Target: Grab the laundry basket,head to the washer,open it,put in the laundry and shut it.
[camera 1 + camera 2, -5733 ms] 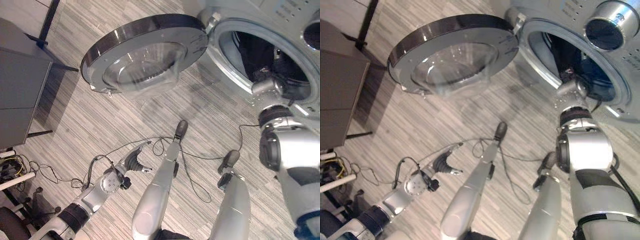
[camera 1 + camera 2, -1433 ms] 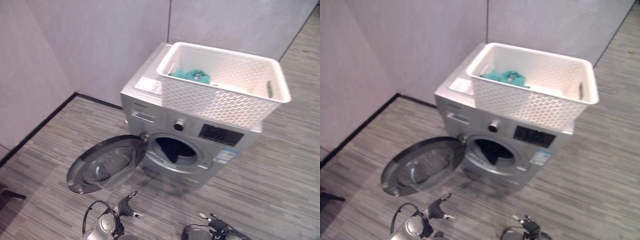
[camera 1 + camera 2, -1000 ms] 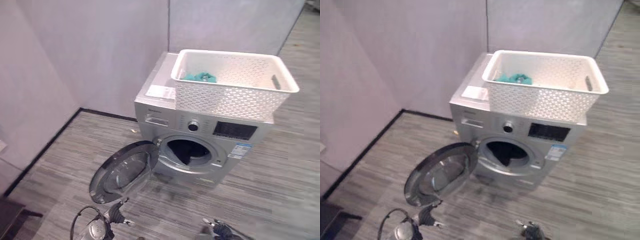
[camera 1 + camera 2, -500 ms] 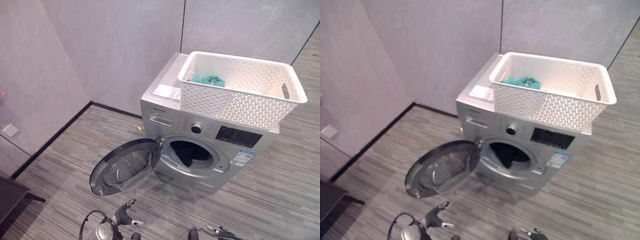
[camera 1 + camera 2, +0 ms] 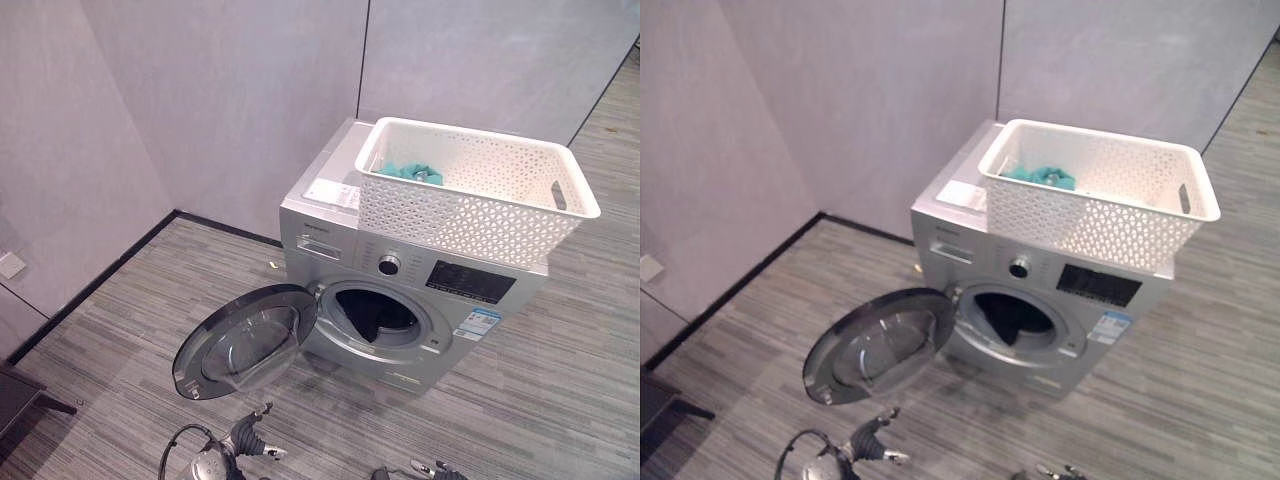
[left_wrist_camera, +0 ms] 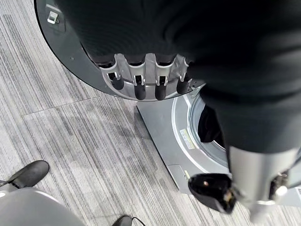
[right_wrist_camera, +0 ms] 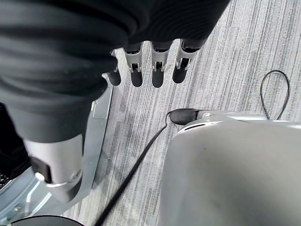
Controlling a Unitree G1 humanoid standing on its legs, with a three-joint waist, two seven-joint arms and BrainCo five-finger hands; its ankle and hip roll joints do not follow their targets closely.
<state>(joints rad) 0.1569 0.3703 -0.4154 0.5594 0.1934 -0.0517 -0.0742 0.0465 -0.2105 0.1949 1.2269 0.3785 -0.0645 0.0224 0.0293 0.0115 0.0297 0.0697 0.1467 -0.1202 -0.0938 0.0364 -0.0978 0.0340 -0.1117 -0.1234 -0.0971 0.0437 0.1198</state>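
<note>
Laundry basket (image 5: 478, 200), white and perforated, sitting on top of the silver washer (image 5: 400, 290), overhanging the front edge above the dark control panel (image 5: 471, 282). Inside it, a bunched teal garment (image 5: 408, 173) against the far wall; slot handle visible in the basket's right end. Below, the washer's round door (image 5: 244, 341) swung wide open on the left, glass bowl facing up and out, hinged beside the drum opening (image 5: 377, 314). Dark laundry (image 5: 372, 315) lying inside the drum, draped down toward the lower rim. Round dial (image 5: 389, 265) just left of the panel, a white sheet (image 5: 332, 194) flat on the washer's top near its left front corner, a blue-and-white label (image 5: 481, 323) low on the right of the front.

Left hand (image 5: 250, 438) low near the bottom of the head views, in front of the open door and apart from it, empty; seen from its wrist camera, fingers (image 6: 139, 87) hanging straight and relaxed in a row with the thumb (image 6: 212, 192) out to the side, door and drum opening beyond them. Right hand (image 5: 437, 469) barely showing at the bottom edge, well short of the washer; from its own wrist camera, fingers (image 7: 157, 75) straight and loose over the floor, nothing in its hold.

Grey striped plank floor (image 5: 130, 310) all round, plain grey walls (image 5: 210, 100) behind the washer with a dark skirting line at the base.
</note>
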